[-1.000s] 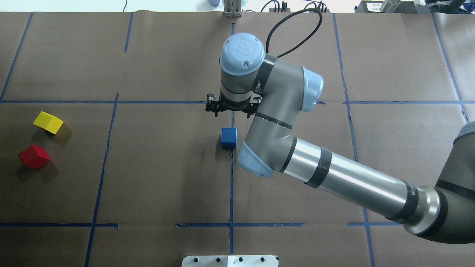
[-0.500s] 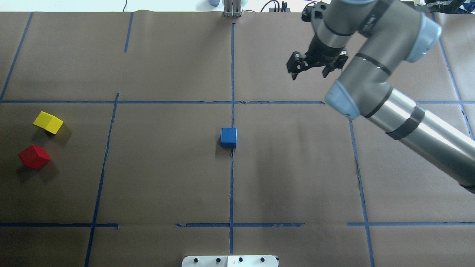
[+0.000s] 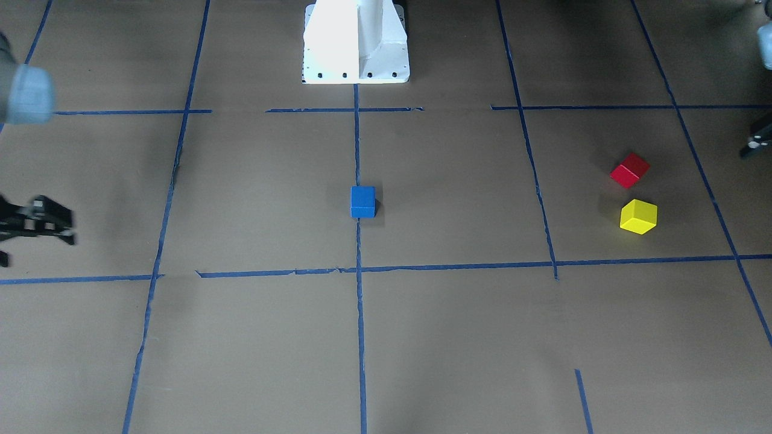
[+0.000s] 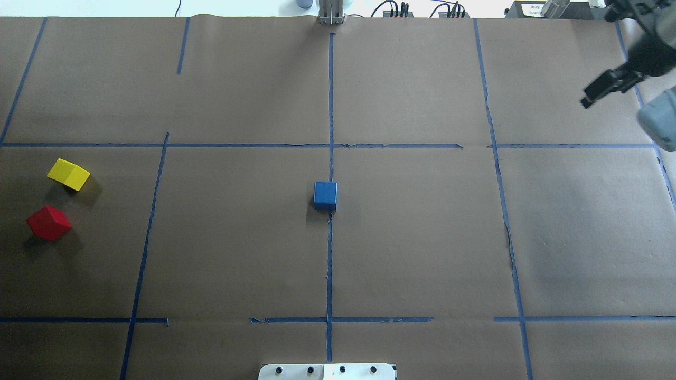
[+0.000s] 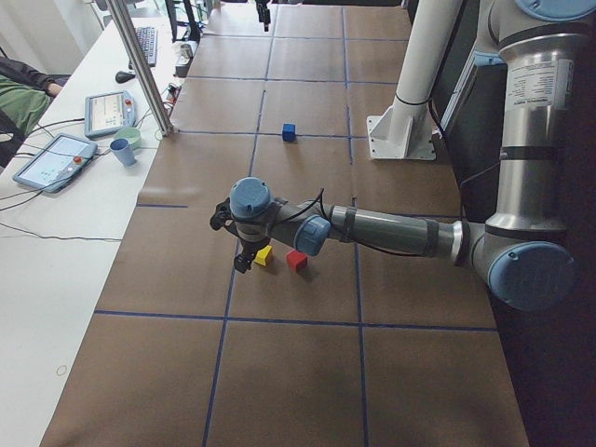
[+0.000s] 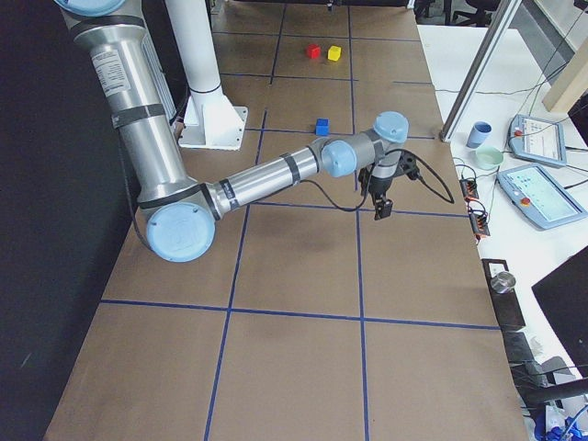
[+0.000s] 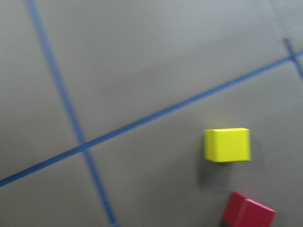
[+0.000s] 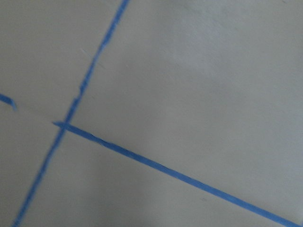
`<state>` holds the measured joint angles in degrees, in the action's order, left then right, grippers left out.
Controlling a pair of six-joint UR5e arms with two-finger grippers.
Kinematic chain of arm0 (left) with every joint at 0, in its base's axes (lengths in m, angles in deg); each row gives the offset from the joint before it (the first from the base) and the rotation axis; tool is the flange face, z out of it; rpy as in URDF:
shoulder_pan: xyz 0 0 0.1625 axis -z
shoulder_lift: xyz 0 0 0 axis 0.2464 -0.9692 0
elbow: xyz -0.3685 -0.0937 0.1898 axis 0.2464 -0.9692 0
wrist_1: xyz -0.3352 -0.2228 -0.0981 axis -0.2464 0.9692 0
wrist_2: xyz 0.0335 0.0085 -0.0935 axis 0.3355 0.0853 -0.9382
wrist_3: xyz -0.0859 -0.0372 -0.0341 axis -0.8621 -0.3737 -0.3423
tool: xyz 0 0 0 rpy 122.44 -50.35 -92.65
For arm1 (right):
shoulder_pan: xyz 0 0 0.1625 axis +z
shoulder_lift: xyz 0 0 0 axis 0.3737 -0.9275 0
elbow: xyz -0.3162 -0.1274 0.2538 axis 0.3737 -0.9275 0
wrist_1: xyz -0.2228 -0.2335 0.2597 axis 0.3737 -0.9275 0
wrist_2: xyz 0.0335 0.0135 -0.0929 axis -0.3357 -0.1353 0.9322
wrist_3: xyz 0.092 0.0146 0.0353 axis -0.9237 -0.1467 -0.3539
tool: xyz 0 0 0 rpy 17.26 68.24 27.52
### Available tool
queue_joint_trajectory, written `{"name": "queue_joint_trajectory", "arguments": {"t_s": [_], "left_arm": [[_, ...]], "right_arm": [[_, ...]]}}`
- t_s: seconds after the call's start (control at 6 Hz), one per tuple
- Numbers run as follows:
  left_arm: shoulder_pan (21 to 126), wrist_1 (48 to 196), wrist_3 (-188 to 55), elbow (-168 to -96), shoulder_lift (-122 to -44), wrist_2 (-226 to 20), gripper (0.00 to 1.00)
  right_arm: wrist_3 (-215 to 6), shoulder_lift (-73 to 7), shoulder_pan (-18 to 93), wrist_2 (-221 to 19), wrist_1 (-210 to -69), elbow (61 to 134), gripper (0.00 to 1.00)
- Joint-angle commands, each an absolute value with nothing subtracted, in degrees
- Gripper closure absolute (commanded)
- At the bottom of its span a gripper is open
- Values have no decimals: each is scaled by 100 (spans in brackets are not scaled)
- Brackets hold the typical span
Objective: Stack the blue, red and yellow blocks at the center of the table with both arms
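The blue block (image 4: 325,195) stands alone on the tape line at the middle of the table (image 4: 422,253). Far to the left lie the yellow block (image 4: 68,174) and the red block (image 4: 48,223), close together. My right gripper (image 3: 36,246) hangs open and empty above the table's right end, and one finger (image 4: 607,87) shows in the overhead view. In the exterior left view my left gripper (image 5: 244,253) hovers beside the yellow block (image 5: 264,255). The left wrist view shows the yellow block (image 7: 227,144) and the red block (image 7: 248,213) below, but no fingers, so its state is hidden.
The white pedestal base (image 3: 356,42) stands at the robot's edge of the table. A side bench holds tablets (image 5: 51,160) and a cup (image 5: 122,151) beyond the table's far edge. A metal post (image 5: 140,65) rises at that edge.
My right arm has swung away from over the blue block to the table's far right corner, its gripper still open. The three blocks have not moved.
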<state>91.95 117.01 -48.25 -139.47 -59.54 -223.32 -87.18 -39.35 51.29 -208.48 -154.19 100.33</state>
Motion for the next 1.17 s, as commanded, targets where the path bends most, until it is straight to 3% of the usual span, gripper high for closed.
{"name": "queue_joint_trajectory", "arguments": {"t_s": [0.0, 0.33, 1.0], "left_arm": [[8540, 13070, -5351, -13971, -5557, -22072, 0], [7846, 13627, -5363, -13972, -5346, -21308, 0], [6991, 13628, -5397, -13744, -5266, -20997, 0]], "right_arm": [[-6382, -5186, 6350, -20862, -15401, 10025, 0], [-5976, -5911, 6787, -20888, -15339, 10050, 1], [-5994, -5930, 6788, -20949, -15348, 9998, 1]]}}
